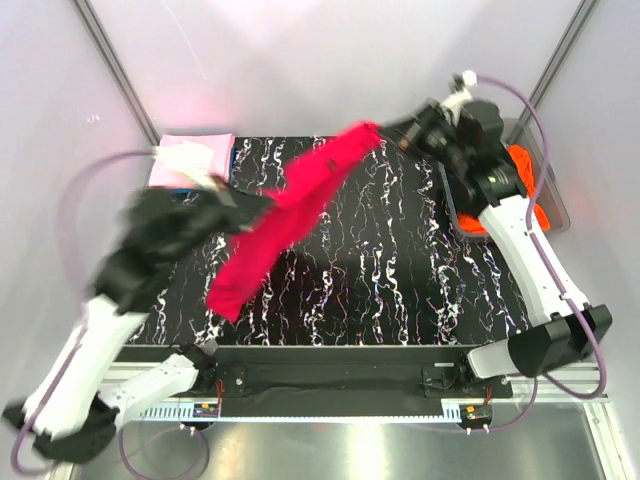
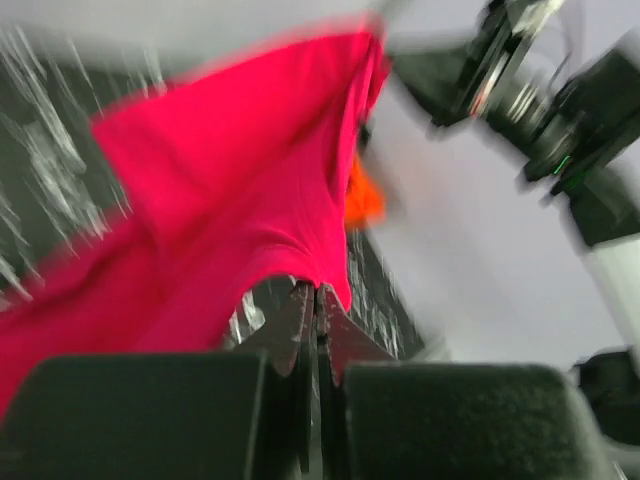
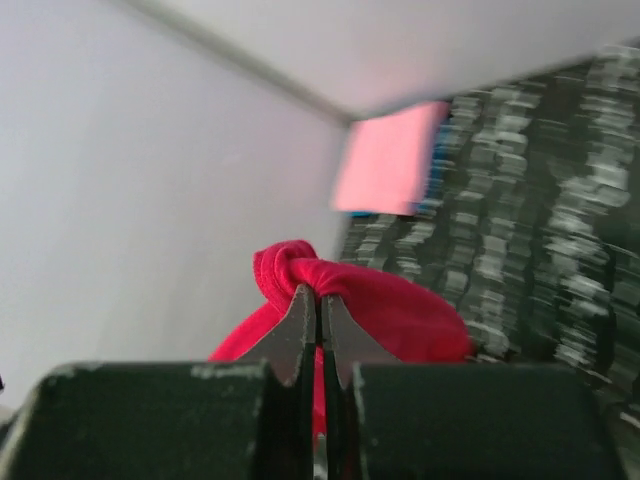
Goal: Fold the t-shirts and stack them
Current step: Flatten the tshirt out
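A crimson-red t-shirt (image 1: 290, 215) hangs stretched in the air between both arms, above the black marbled table (image 1: 400, 270). My left gripper (image 1: 262, 203) is shut on one end of it (image 2: 318, 288), and the cloth (image 2: 220, 190) spreads away from the pinched fingers. At the back, my right gripper (image 1: 385, 130) is shut on the other end, a bunched fold (image 3: 300, 268) above the closed tips (image 3: 321, 292). A folded light pink t-shirt (image 1: 192, 158) lies at the back left on a blue one (image 3: 440, 160). Orange cloth (image 1: 520, 165) sits in the bin.
A clear plastic bin (image 1: 548, 190) stands at the right edge of the table, behind my right arm. White walls close in the back and both sides. The pink stack (image 3: 388, 158) sits in the far left corner.
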Robot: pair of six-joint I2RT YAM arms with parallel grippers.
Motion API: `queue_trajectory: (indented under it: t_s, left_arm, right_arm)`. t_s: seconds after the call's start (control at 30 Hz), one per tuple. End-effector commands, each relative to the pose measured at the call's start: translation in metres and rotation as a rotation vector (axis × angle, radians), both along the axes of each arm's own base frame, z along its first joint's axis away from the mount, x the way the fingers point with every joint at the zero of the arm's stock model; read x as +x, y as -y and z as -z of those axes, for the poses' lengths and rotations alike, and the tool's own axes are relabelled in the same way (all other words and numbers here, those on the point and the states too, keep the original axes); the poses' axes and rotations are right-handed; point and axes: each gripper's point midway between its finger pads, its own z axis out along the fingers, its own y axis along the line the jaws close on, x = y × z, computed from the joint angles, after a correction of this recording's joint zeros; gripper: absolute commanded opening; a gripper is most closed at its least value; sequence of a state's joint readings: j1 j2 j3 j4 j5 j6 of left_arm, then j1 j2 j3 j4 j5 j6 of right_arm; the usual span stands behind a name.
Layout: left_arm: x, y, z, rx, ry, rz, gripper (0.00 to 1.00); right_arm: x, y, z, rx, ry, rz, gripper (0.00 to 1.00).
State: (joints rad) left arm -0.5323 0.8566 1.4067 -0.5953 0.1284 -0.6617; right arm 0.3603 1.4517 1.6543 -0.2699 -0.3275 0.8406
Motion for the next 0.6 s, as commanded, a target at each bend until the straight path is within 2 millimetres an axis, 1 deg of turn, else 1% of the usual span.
queue_trajectory:
  t_s: [0.0,0.03,0.07,0.1,0.13,0.17,0.2,0.23,0.27,0.3,0.33,0.37,0.4,0.43,0.47,0.5,0.53,0.57]
  left_arm:
    - [-0.001,0.073,0.037,-0.128,-0.100,0.205,0.00]
    - [0.000,0.087,0.051,-0.108,-0.124,0.226,0.00]
    - [0.001,0.101,0.066,-0.093,-0.159,0.229,0.00]
    - [-0.009,0.124,0.093,-0.058,-0.214,0.286,0.00]
    - [-0.005,0.144,0.114,-0.037,-0.250,0.307,0.00]
    - [-0.008,0.157,0.130,-0.028,-0.295,0.332,0.00]
    - [-0.013,0.169,0.149,-0.004,-0.330,0.365,0.00]
    - [-0.009,0.186,0.175,0.035,-0.381,0.385,0.00]
    - [-0.013,0.195,0.189,0.059,-0.413,0.418,0.00]
    - [-0.017,0.205,0.190,0.069,-0.421,0.451,0.00]
    - [-0.018,0.214,0.200,0.091,-0.441,0.473,0.00]
    - [-0.024,0.227,0.216,0.132,-0.465,0.514,0.00]
    - [-0.026,0.233,0.220,0.147,-0.478,0.528,0.00]
    - [-0.027,0.241,0.214,0.150,-0.476,0.547,0.00]
    - [-0.036,0.250,0.223,0.169,-0.493,0.583,0.00]
    - [-0.041,0.255,0.222,0.171,-0.497,0.600,0.00]
    - [-0.046,0.259,0.221,0.177,-0.501,0.616,0.00]
    - [-0.055,0.265,0.215,0.175,-0.493,0.648,0.00]
  right_arm:
    - [0.038,0.083,0.109,-0.152,-0.164,0.239,0.00]
    - [0.035,0.091,0.143,-0.188,-0.224,0.240,0.00]
    - [0.038,0.107,0.158,-0.214,-0.244,0.267,0.00]
    - [0.038,0.112,0.174,-0.248,-0.263,0.268,0.00]
    - [0.037,0.116,0.202,-0.273,-0.317,0.269,0.00]
    - [0.038,0.123,0.215,-0.287,-0.345,0.276,0.00]
    - [0.040,0.126,0.233,-0.319,-0.371,0.265,0.00]
    - [0.040,0.130,0.245,-0.334,-0.393,0.265,0.00]
    - [0.042,0.134,0.254,-0.346,-0.412,0.268,0.00]
    - [0.042,0.145,0.263,-0.362,-0.440,0.281,0.00]
    - [0.046,0.151,0.272,-0.376,-0.467,0.291,0.00]
    - [0.047,0.156,0.277,-0.400,-0.476,0.292,0.00]
    - [0.049,0.165,0.281,-0.412,-0.490,0.303,0.00]
    - [0.051,0.168,0.284,-0.426,-0.507,0.299,0.00]
    - [0.053,0.170,0.284,-0.437,-0.508,0.295,0.00]
    - [0.053,0.171,0.286,-0.464,-0.506,0.278,0.00]
    - [0.058,0.172,0.281,-0.475,-0.493,0.279,0.00]
    - [0.060,0.173,0.280,-0.480,-0.488,0.277,0.00]
